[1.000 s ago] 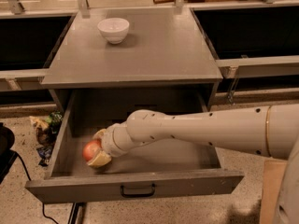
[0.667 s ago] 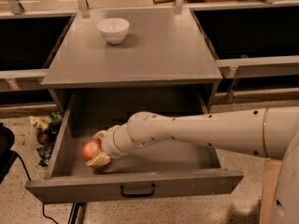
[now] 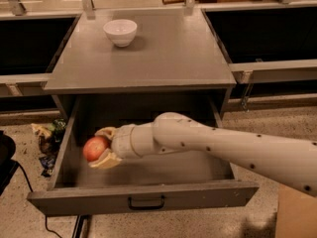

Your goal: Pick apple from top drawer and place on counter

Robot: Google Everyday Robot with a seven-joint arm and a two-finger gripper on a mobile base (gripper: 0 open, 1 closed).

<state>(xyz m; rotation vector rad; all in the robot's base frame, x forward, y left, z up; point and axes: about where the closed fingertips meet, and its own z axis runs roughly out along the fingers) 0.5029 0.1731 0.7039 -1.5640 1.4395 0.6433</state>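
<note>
Camera view has my gripper (image 3: 100, 148) low in the left part of the top drawer (image 3: 65, 144), its two fingers closed round the apple (image 3: 94, 149), one above the fruit and one beneath it. The apple sits between those fingers near the drawer's left wall, and I judge it clear of the drawer floor, though I cannot be sure of the gap. My arm reaches in from the right, across the open drawer, so the wrist points leftward and the apple is at the far left end of that line. What matters for the coming move is where the counter (image 3: 163, 53) lies from my grip: above it and farther back. The counter's front edge overhangs the rear of the drawer, while the apple sits forward of that edge, nearer the drawer's front panel. I judge that the way out is upward first, past the edge, and only then back over the grey top. A white bowl (image 3: 120, 31) stands at the back of the counter, a little left of centre, roughly in line with the apple, so the bare surface nearer than it and to its right looks the safer place to set down.
</note>
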